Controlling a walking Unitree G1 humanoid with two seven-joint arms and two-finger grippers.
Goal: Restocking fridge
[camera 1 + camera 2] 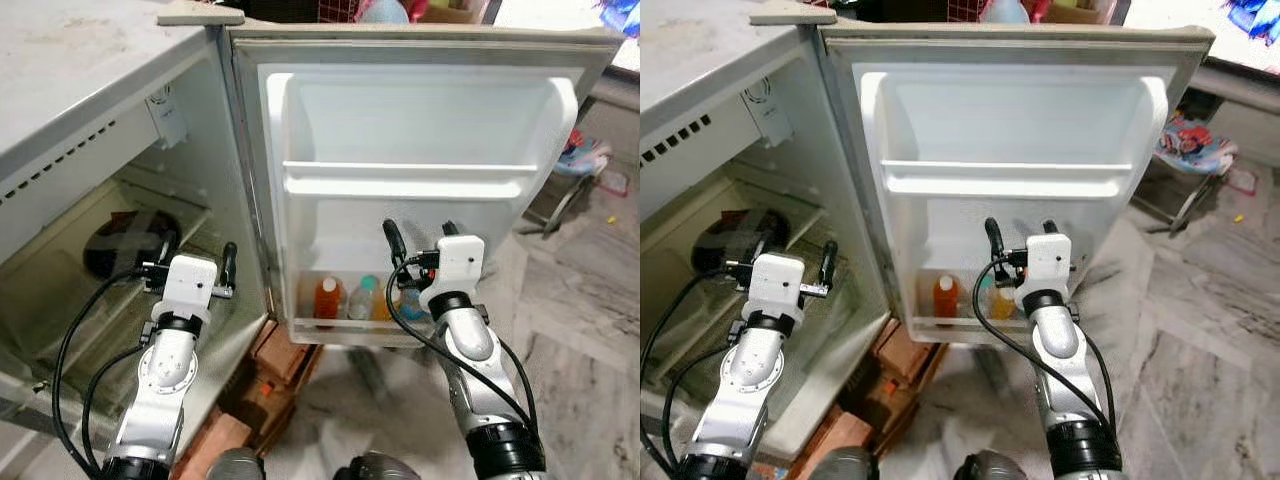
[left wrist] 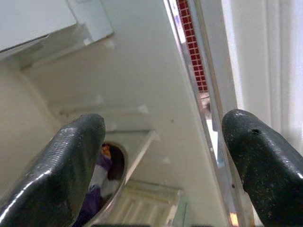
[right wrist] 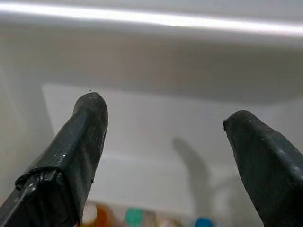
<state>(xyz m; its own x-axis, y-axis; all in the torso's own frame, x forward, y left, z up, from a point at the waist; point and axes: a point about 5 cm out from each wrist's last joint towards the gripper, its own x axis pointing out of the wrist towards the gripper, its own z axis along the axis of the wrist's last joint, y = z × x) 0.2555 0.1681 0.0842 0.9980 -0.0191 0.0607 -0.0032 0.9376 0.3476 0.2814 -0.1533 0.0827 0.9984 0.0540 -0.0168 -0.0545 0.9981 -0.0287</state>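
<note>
The small fridge stands open, its white door [image 1: 420, 130] swung wide toward me. Several bottles sit in the door's bottom rack [image 1: 360, 328]: an orange one [image 1: 328, 298], a clear one with a teal cap [image 1: 366, 296] and a yellow one partly hidden behind my right arm. My right gripper [image 1: 420, 238] is open and empty, raised in front of that rack just above the bottles, with black fingers [image 3: 85, 142] apart. My left gripper [image 1: 197, 258] is open and empty too, held at the mouth of the fridge cabinet near a dark round object [image 1: 125, 245] on its shelf.
The grey fridge top [image 1: 70, 60] runs along the left. Red bricks [image 1: 285, 355] lie on the floor under the fridge's front corner. A grey stone floor [image 1: 580, 330] spreads to the right, with a metal stand and coloured clutter [image 1: 585, 165] beyond the door.
</note>
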